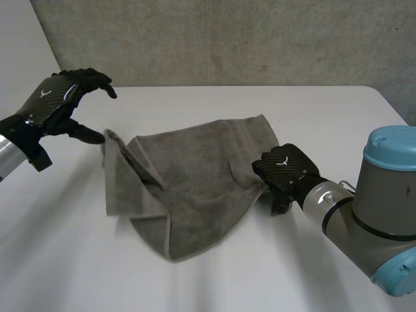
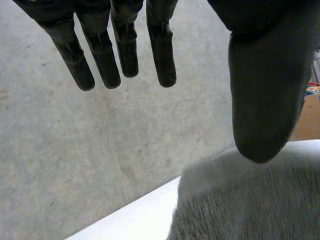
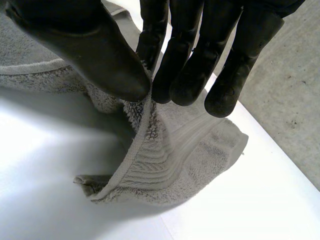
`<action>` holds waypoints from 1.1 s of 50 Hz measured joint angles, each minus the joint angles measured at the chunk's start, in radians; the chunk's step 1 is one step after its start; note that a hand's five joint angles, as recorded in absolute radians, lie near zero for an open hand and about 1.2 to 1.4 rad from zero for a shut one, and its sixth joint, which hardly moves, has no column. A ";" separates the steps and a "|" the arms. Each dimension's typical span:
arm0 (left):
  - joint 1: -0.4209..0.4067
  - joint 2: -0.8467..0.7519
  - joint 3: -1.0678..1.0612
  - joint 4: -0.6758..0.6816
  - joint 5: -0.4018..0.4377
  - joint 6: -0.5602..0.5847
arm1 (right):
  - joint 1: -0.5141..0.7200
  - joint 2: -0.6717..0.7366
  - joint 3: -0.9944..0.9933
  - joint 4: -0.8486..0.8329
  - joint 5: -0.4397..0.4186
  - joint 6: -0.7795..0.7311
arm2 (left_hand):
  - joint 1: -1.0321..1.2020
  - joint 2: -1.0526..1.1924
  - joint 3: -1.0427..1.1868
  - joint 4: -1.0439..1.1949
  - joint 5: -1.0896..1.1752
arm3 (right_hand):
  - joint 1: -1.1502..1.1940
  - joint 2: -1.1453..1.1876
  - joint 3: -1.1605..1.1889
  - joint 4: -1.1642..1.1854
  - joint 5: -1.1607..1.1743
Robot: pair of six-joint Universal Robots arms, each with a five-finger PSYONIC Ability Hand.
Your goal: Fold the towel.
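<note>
The right hand (image 1: 286,170) pinches an edge of the grey towel (image 1: 195,175) while the left hand (image 1: 58,104) hangs open beside its corner, so a one-sided pull may bunch it

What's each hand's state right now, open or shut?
Left hand: open, fingers straight, holding nothing.
Right hand: shut on the towel, pinching its edge between thumb and fingers.

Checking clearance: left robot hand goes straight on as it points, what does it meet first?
Probably the towel: its raised left corner sits at the left robot hand's thumb tip. Fingers look higher; depth unclear.
</note>
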 measured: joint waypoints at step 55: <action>-0.581 -0.205 -0.093 -0.376 -0.784 0.479 | 0.005 0.049 0.061 -0.028 0.007 -0.004 | 0.086 0.073 0.062 0.066 0.110 | 0.000 0.000 0.000 0.000 0.000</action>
